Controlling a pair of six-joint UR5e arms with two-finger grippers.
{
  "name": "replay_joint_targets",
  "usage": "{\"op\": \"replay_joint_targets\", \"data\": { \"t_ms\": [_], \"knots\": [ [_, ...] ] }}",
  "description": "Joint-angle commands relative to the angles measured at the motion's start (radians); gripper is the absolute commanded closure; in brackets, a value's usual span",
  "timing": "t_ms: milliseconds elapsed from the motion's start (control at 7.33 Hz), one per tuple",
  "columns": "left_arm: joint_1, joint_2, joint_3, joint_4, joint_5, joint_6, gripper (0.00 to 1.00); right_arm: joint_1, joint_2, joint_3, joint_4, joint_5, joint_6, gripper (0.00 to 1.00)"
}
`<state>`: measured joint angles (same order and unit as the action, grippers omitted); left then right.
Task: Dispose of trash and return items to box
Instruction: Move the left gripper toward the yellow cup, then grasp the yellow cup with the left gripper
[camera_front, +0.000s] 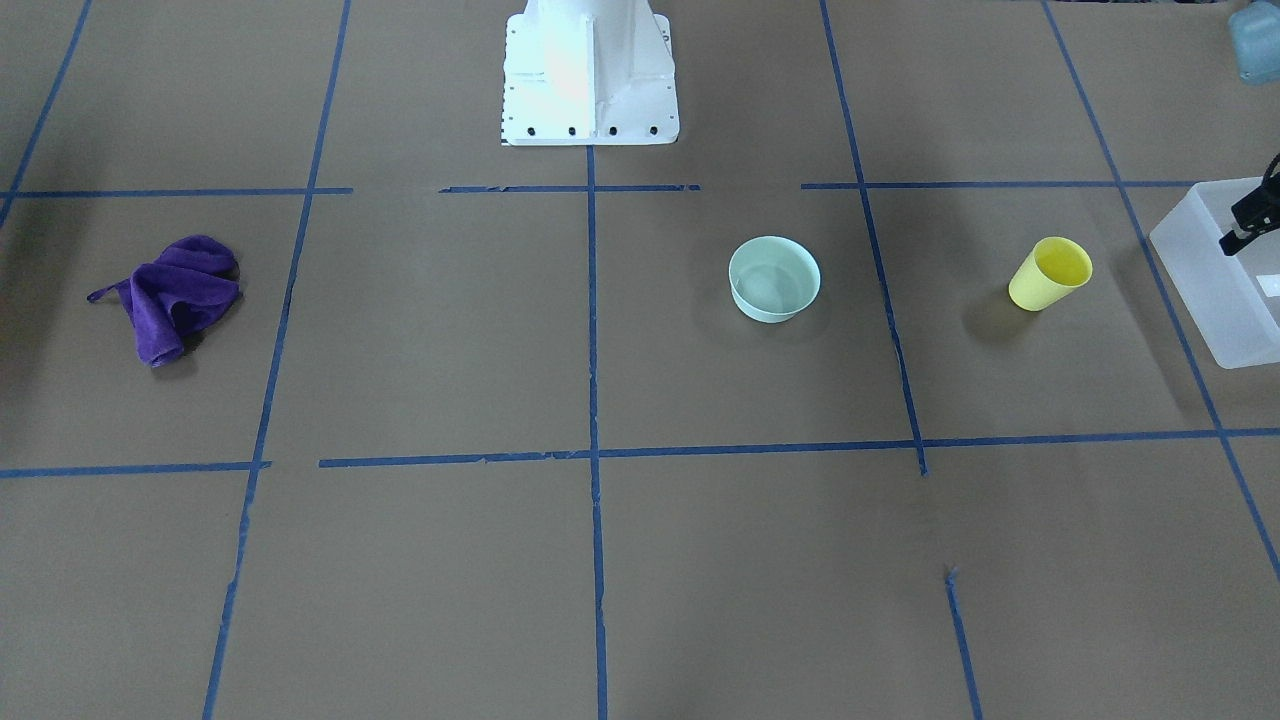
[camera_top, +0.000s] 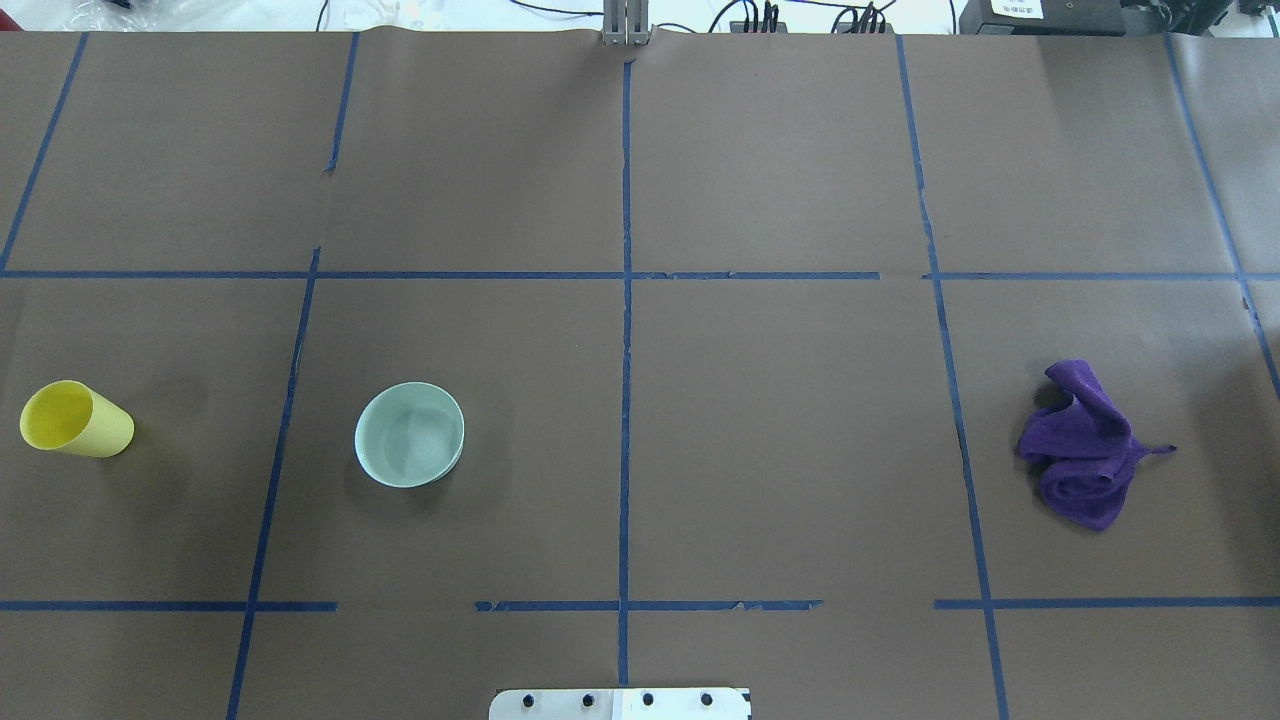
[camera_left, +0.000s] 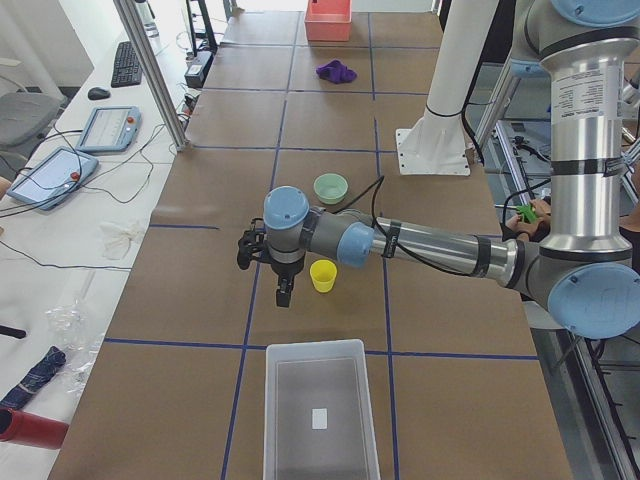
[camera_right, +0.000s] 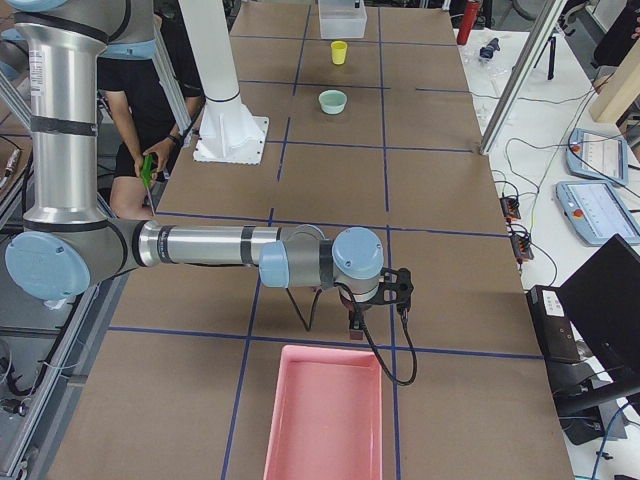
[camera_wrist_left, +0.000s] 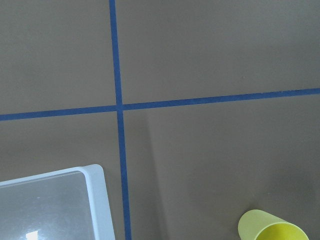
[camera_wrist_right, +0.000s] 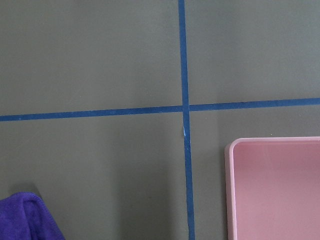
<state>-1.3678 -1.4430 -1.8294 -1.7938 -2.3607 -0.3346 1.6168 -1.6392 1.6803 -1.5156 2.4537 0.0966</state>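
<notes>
Box (camera_left: 320, 420) nearest in left-end view. Cup (camera_left: 322, 275) upright on worktop (camera_left: 200, 290), just beyond box, not yet in. Left hand (camera_left: 284, 296) hovers beside cup; right hand (camera_right: 356, 322) by pink bin (camera_right: 325, 410), far edge. Grip state, both: can't tell. Risk: fingers clip rim, light cup tips/rolls. Count: 1 cup, 1 bowl (camera_left: 331, 187), 1 cloth (camera_left: 336, 71), 1 box, 1 bin.

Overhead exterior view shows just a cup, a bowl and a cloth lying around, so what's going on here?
Nothing is being handled yet. The yellow cup, mint bowl and purple cloth all sit on the table, none of them in a bin. The left gripper hovers between the cup and the white box, with nothing seen in it. The right gripper hangs by the pink bin at the other end. Whether either is open can't be told.
</notes>
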Motion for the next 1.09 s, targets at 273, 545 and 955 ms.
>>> {"op": "replay_joint_targets", "data": {
  "t_ms": [273, 545, 955],
  "knots": [
    [0.257, 0.159, 0.022, -0.51, 0.014, -0.473, 0.0, -0.002, 0.001, -0.001, 0.0, 0.001, 0.0, 0.0],
    [0.302, 0.157, 0.089, -0.597, 0.064, -0.495, 0.0, -0.002, 0.001, -0.001, 0.0, 0.004, 0.0, 0.0],
    [0.358, 0.142, 0.139, -0.677, 0.101, -0.547, 0.02, -0.002, 0.001, -0.002, 0.0, 0.004, 0.0, 0.0]
  ]
}}
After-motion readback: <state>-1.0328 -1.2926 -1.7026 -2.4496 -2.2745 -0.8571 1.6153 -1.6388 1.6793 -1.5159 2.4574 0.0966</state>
